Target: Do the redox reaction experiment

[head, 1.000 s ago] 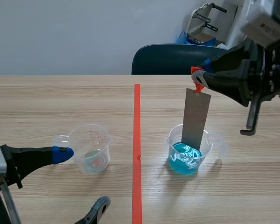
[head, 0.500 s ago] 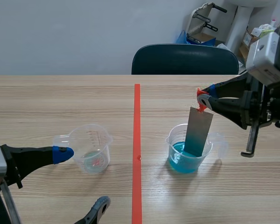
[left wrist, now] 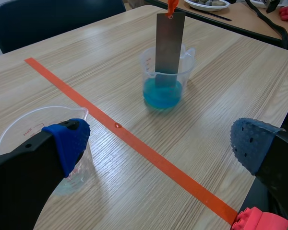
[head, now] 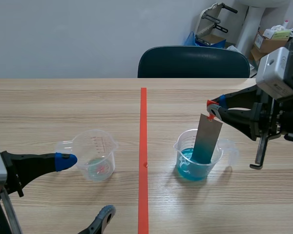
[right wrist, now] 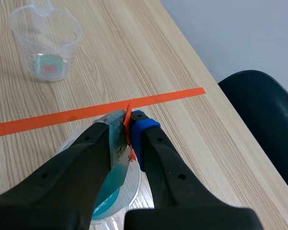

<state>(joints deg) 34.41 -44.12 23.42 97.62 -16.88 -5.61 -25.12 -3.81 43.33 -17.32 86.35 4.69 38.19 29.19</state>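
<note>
beyond the beaker (head: 188,168) and metal strip (head: 207,139) stands a dark chair (head: 193,62) (boxes (head: 271,41) behind).

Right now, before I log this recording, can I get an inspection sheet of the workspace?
Surface: wooden table, with an orange-red tape line running down its middle.
Job's things: beaker of blue liquid right of the line, with a metal strip standing in it, lower end in the liquid. Clear beaker left of the line, almost empty.
Clutter: nothing seen.
Grippers: right gripper shut on the strip's top end. Left gripper open, one pad close beside the clear beaker; contact cannot be told.
Cables: what looks like a black cable over a neighbouring table.
Surroundings: dark chair behind the table; cardboard boxes at the back.
</note>
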